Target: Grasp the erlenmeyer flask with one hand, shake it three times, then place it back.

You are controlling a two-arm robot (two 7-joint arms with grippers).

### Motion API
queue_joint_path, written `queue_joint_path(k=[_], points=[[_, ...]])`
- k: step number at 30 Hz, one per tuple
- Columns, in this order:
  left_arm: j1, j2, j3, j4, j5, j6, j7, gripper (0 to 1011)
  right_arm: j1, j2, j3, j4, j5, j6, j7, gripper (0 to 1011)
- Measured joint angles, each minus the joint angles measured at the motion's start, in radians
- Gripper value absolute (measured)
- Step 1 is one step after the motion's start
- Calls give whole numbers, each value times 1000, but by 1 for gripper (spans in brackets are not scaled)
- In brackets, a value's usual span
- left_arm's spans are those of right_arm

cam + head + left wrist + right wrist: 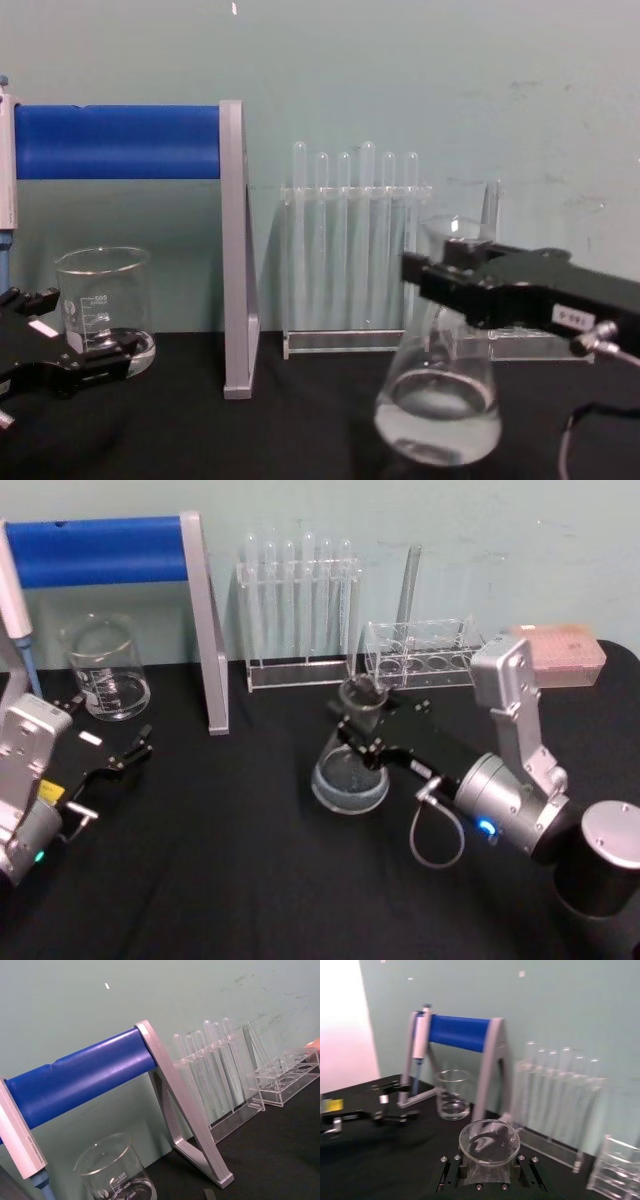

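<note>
Black table (250,880), right claw (362,720) tight on tilted erlenmeyer flask (348,775) neck, left claw (112,727) spread.

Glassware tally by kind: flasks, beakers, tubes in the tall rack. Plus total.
Erlenmeyer flask: 1
Beaker: 1
Test tubes in the tall rack: 6
Total: 8
</note>
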Motion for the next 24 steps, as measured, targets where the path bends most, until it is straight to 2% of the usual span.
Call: queue_joint_path(k=[10, 24], points=[[0, 0, 0, 0, 0, 0, 0, 1001, 39, -17, 55, 69, -28, -14, -44, 449], [0, 0, 0, 0, 0, 0, 0, 1001, 73, -42, 113, 141, -66, -24, -79, 449]])
